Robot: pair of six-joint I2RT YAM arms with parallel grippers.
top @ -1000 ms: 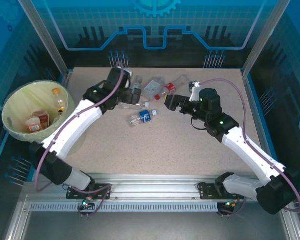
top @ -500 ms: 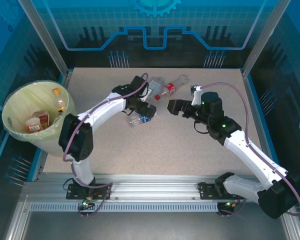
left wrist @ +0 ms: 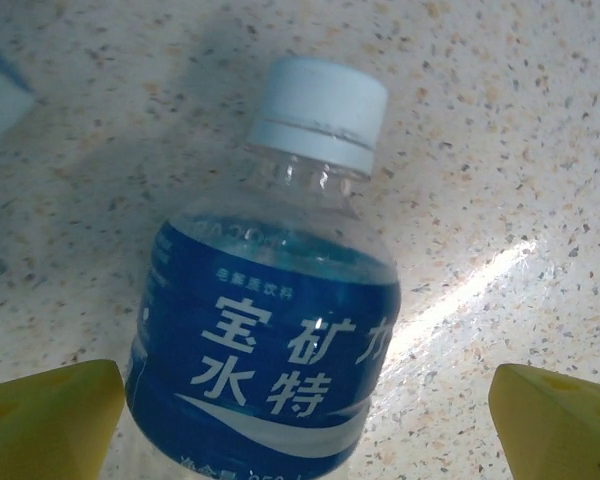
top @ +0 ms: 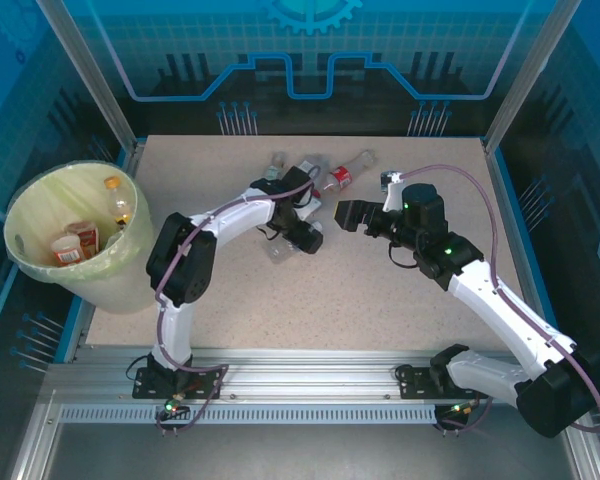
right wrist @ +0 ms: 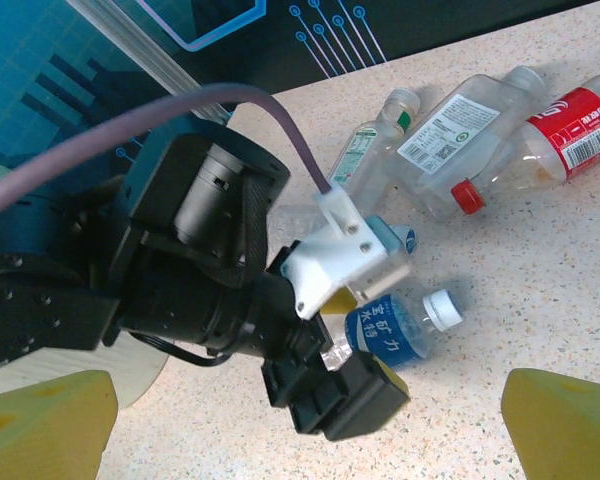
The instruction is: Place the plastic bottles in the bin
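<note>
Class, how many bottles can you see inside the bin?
3 in the bin: an orange-capped bottle near its right wall, two orange-labelled bottles side by side at centre. More may be hidden.

Table (left wrist: 500,150) is beige with dark and rusty speckles all over. The blue-label bottle (left wrist: 265,370) has a deep blue wrap with white characters and a white swoosh, a white cap (left wrist: 318,110) and a clear body. Left gripper (left wrist: 305,420) has yellow fingertips (left wrist: 50,420). The red-label bottle (right wrist: 580,130) has white print on the red, and a red cap. Bin (top: 130,275) is pale yellow-green, with orange-label bottles (top: 68,248) inside. Arms (top: 500,300) are white and black, cable (right wrist: 200,93) is purple.
</note>
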